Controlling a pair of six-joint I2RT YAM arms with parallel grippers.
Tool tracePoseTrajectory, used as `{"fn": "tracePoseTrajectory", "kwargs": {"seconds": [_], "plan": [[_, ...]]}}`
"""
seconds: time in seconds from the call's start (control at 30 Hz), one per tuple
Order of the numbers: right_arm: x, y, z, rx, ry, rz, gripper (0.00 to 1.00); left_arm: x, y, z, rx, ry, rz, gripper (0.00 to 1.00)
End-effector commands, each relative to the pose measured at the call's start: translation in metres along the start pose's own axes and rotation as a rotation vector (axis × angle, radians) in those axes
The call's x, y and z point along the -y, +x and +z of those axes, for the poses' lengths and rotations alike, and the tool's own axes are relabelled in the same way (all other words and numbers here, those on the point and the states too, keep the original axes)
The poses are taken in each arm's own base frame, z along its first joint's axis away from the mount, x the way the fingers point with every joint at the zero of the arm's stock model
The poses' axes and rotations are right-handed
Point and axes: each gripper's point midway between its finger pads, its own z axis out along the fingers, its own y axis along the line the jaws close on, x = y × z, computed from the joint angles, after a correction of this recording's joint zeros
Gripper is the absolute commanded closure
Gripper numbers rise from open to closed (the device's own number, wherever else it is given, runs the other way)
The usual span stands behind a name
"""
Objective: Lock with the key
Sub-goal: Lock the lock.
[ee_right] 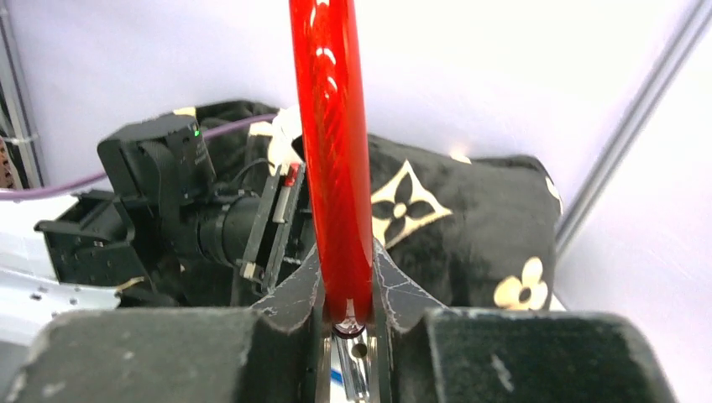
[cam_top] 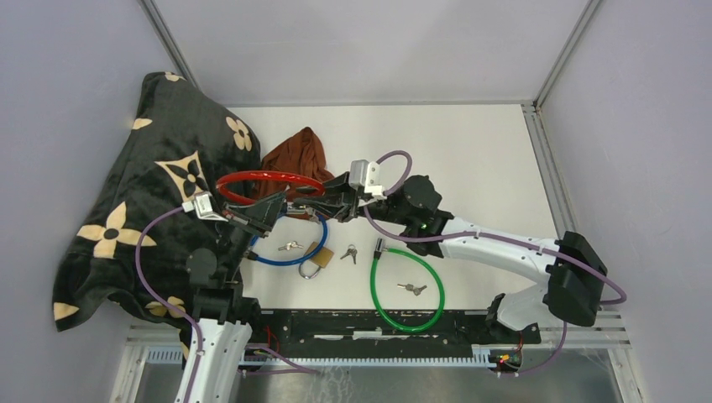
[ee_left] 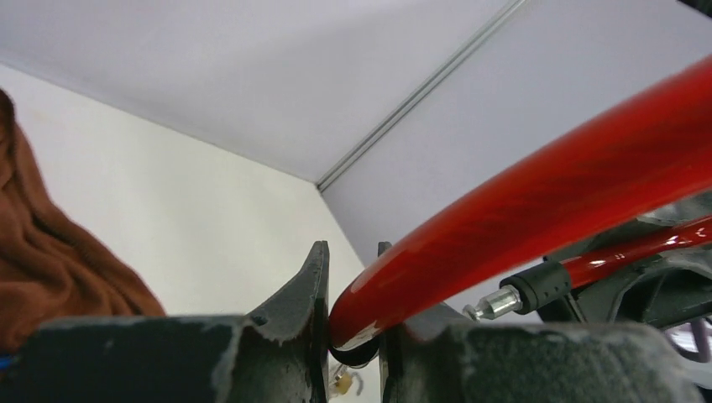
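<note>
Top external view: the red cable lock (cam_top: pixel 269 178) is held up off the tabletop (cam_top: pixel 470 168), between the two arms. The left gripper (ee_left: pixel 353 285) is closed narrowly on the red cable, which runs up and rightward out of its jaws; the lock's silver pin end (ee_left: pixel 495 302) shows just right of it. The right gripper (ee_right: pixel 347 285) pinches the same cable narrowly, with something metallic, possibly a key, below the cable between its fingers. Beneath both grippers lie a blue cable lock (cam_top: pixel 290 256), a brass padlock (cam_top: pixel 319 256) and loose keys (cam_top: pixel 348 252); a green cable lock (cam_top: pixel 409 294) lies nearer the right arm's base. Behind the left gripper sit a brown cloth (cam_top: pixel 298 155) and a black flowered blanket (cam_top: pixel 159 193).
</note>
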Motion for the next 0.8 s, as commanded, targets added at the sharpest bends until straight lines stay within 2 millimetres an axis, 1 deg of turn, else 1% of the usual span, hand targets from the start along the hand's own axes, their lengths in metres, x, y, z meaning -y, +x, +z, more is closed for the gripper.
{"fn": "tracePoseTrajectory", "kwargs": {"seconds": [0.0, 0.03, 0.07, 0.2, 0.4, 0.6, 0.77], "plan": [[-0.004, -0.052, 0.031, 0.17, -0.055, -0.03, 1.0, 0.034, -0.019, -0.002, 0.07, 0.128, -0.116, 0.98], [-0.004, -0.051, 0.036, 0.162, -0.061, -0.028, 1.0, 0.034, -0.019, -0.002, 0.073, 0.127, -0.115, 0.98], [-0.004, -0.045, 0.038, 0.137, -0.065, -0.02, 1.0, 0.035, -0.02, -0.003, 0.076, 0.133, -0.106, 0.98], [-0.001, -0.033, 0.039, 0.047, -0.052, -0.025, 1.0, 0.046, -0.025, -0.007, 0.097, 0.177, -0.038, 0.98], [0.008, -0.034, 0.028, -0.011, 0.002, -0.071, 1.0, 0.04, -0.025, -0.007, 0.112, 0.163, -0.016, 0.98], [0.011, -0.031, 0.027, -0.045, 0.01, -0.088, 1.0, 0.038, -0.025, -0.007, 0.111, 0.16, -0.003, 0.98], [0.012, -0.022, 0.029, -0.071, 0.005, -0.085, 1.0, 0.042, -0.025, -0.008, 0.11, 0.177, 0.005, 0.98]]}}
